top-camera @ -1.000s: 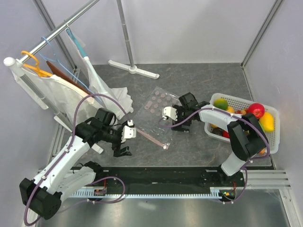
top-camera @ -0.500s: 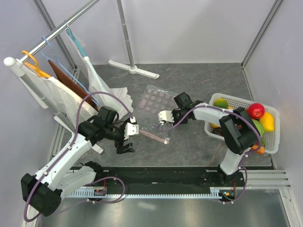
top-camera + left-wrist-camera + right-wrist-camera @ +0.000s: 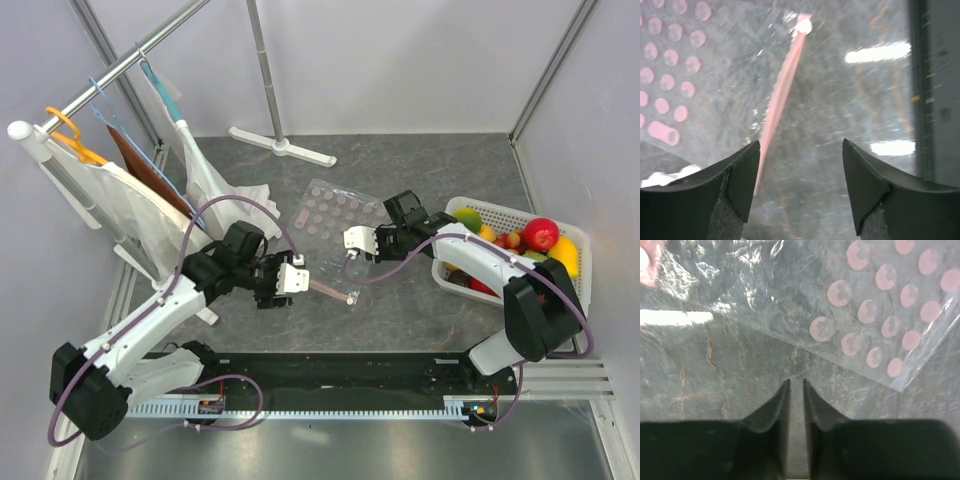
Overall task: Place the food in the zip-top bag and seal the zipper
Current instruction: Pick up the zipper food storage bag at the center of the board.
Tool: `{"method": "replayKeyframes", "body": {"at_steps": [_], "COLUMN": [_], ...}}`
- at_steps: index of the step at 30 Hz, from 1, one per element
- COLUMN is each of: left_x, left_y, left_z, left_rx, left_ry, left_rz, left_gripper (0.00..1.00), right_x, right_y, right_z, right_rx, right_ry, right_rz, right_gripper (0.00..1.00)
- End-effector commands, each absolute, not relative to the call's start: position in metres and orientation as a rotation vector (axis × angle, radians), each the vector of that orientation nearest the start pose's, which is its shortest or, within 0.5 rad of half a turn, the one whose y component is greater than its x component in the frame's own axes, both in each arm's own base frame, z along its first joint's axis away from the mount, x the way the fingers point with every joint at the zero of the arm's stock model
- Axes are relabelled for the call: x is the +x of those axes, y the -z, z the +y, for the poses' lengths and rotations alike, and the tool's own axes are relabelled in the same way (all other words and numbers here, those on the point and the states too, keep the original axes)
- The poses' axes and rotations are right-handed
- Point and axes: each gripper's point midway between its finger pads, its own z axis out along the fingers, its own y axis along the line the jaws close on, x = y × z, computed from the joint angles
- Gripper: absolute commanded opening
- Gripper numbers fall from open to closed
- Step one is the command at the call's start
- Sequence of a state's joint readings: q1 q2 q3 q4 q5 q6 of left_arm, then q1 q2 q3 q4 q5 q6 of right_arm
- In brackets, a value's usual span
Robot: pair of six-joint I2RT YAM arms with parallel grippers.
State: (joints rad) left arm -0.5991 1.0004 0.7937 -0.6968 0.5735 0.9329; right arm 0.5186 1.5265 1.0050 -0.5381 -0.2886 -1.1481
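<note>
Table (image 3: 420,170): grey, stone-patterned, under both claws.
White cloth (image 3: 120,200): hangs from hangers on the rail, close beside the left claw.
Basket (image 3: 585,285): white, slatted, behind the right claw beside that arm's forearm; well apart from the left claw.
Zip-top bag (image 3: 330,215): clear with pink dots, lies flat on the table; dotted part ahead and to the left of the left claw, a dotted corner just ahead and to the right of the right claw's tips.
Left claw (image 3: 800,150): spread wide, holds nothing, well above the table, by the bag's zipper edge.
Right claw (image 3: 796,385): drawn narrow, only a thin slit between the fingers, nothing seen in it.
Food (image 3: 540,233): red, yellow and green pieces piled in the basket, behind the right claw.
Zipper (image 3: 782,85): pink strip, starts just beside the left claw's left finger and runs straight ahead of it.
Slider tab (image 3: 803,26): small, white, at the strip's far end, ahead of the left claw.
</note>
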Motion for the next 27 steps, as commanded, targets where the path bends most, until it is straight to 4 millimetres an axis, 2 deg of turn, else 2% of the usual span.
{"method": "replayKeyframes", "body": {"at_steps": [1,2,3,5,6,8,13,17,19,22,25,26,27], "left_x": [0.217,0.221,0.222,0.224,0.225,0.225,0.236,0.25,0.254,0.26,0.259,0.259,0.255], "left_y": [-0.137,-0.136,-0.132,-0.121,-0.115,-0.097,-0.058,-0.049,-0.044,-0.037,-0.034,-0.035,-0.035], "left_z": [-0.215,-0.219,-0.222,-0.232,-0.233,-0.238,-0.24,-0.249,-0.25,-0.251,-0.251,-0.252,-0.252], "left_rx": [1.876,1.887,1.904,1.961,1.986,2.042,2.121,2.11,2.114,2.124,2.134,2.133,2.133], "left_ry": [0.339,0.321,0.308,0.3,0.297,0.306,0.291,0.271,0.262,0.249,0.255,0.247,0.258], "left_rz": [1.322,1.29,1.279,1.234,1.228,1.225,1.264,1.261,1.269,1.287,1.301,1.307,1.34], "left_gripper": [0.71,0.69,0.67,0.63,0.6,0.58,0.52,0.5,0.49,0.41,0.28,0.19,0.15], "right_x": [0.295,0.293,0.293,0.287,0.288,0.286,0.287,0.29,0.293,0.296,0.3,0.301,0.304], "right_y": [-0.118,-0.122,-0.128,-0.141,-0.154,-0.164,-0.2,-0.225,-0.227,-0.23,-0.233,-0.233,-0.235], "right_z": [0.21,0.212,0.214,0.216,0.217,0.218,0.215,0.206,0.198,0.19,0.184,0.183,0.179], "right_rx": [-1.692,-1.646,-1.601,-1.482,-1.432,-1.315,-1.102,-0.906,-0.837,-0.748,-0.68,-0.668,-0.637], "right_ry": [-0.33,-0.352,-0.366,-0.409,-0.41,-0.454,-0.493,-0.531,-0.537,-0.552,-0.584,-0.594,-0.597], "right_rz": [1.748,1.773,1.775,1.814,1.797,1.847,1.863,1.87,1.886,1.903,1.923,1.927,1.936], "right_gripper": [0.47,0.58,0.63,0.7,0.73,0.76,0.78,0.8,0.82,0.82,0.82,0.82,0.82]}}
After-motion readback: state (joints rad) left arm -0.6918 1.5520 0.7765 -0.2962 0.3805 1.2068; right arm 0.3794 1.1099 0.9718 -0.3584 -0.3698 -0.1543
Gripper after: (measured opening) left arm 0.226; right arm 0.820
